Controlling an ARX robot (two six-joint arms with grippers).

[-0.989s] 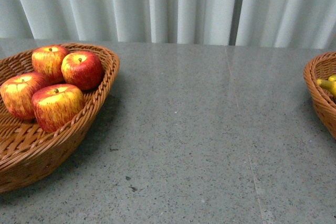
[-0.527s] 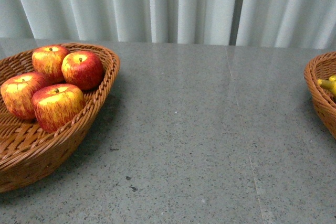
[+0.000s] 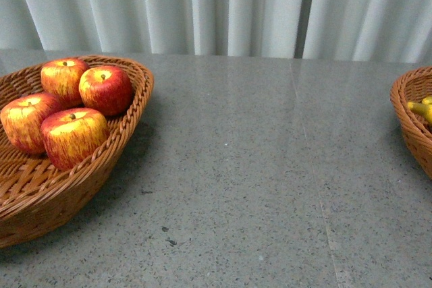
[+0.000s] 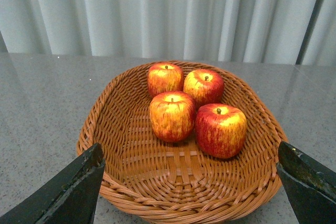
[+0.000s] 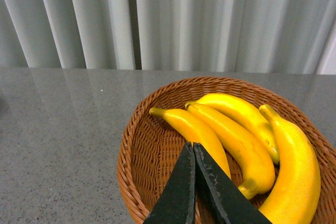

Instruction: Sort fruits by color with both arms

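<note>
While neither arm shows in the front view, each wrist camera catches its own fingers clearly. On the left gripper [image 4: 191, 182], the two dark fingers [image 4: 68, 192] are spread wide, one at each lower corner of the left wrist view, with nothing between them and nothing touching them; they hang short of the near rim of the left basket [image 4: 121, 192]. Four red apples [image 4: 172, 116] streaked with yellow sit clustered toward the far end of that wicker basket, pressed close to one another. On the right gripper [image 5: 193, 153], the fingers [image 5: 178, 192] are pressed together into a single dark wedge, gripping nothing, their tips poised above the right basket [image 5: 134, 150] and overlapping the nearest fruit in the right wrist view; whether they touch it cannot be told. Four yellow bananas [image 5: 233, 137] lie side by side in that basket. Both baskets rest on a speckled grey table [image 3: 256, 166], well apart, with pale curtains [image 3: 223, 5] behind.
</note>
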